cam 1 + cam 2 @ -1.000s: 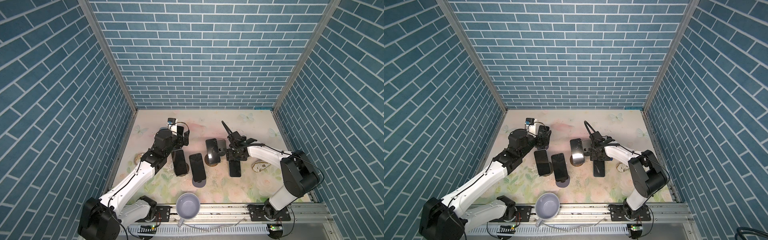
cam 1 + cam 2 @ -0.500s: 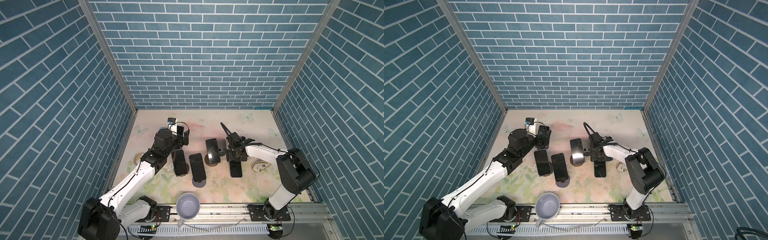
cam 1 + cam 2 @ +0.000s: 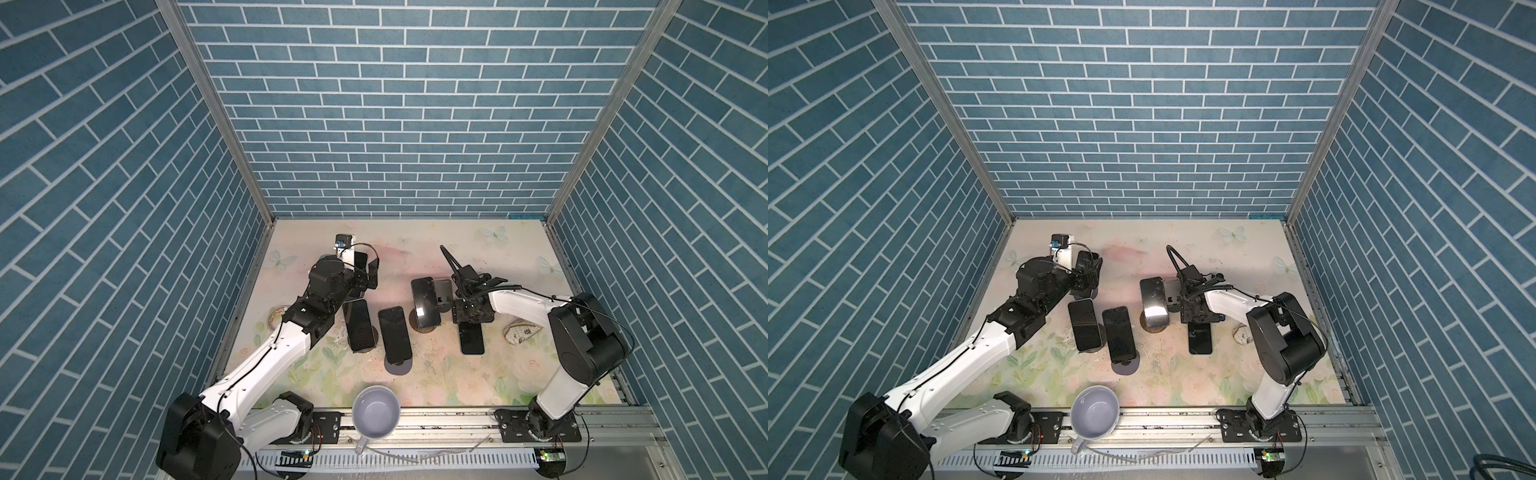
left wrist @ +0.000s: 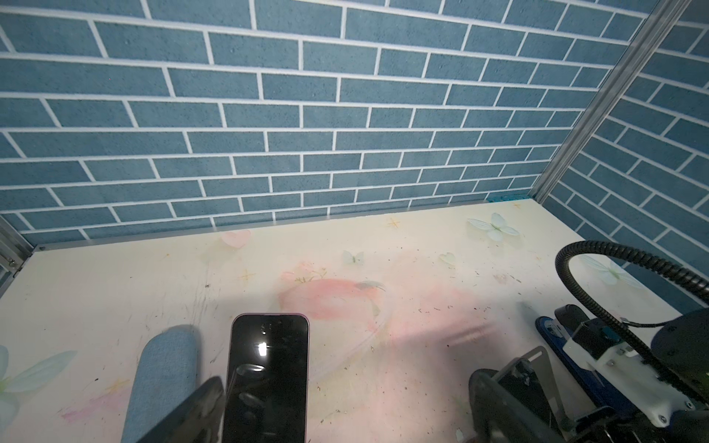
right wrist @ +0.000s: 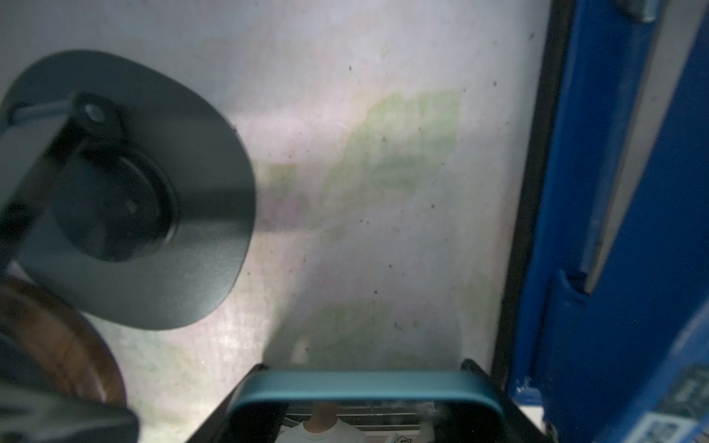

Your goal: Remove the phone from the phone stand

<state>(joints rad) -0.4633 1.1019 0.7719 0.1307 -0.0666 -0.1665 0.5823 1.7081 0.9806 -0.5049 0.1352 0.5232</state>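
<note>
Phone in the teal case (image 3: 471,340) lies flat on the table (image 3: 457,245), screen up; your right gripper (image 5: 362,370) is closed across its width at the far end; the empty phone stand (image 3: 444,290) sits just beside that gripper, a second phone (image 3: 426,303) propped beyond it; your left gripper (image 4: 349,387) gapes wide, holding nothing; since a second ago the phone has barely shifted, your right elbow drawn inward; its long axis runs from the gripper toward the front rail (image 3: 457,419).

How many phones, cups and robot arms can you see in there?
Phones: 5
Cups: 1
Robot arms: 2
Total: 8
</note>
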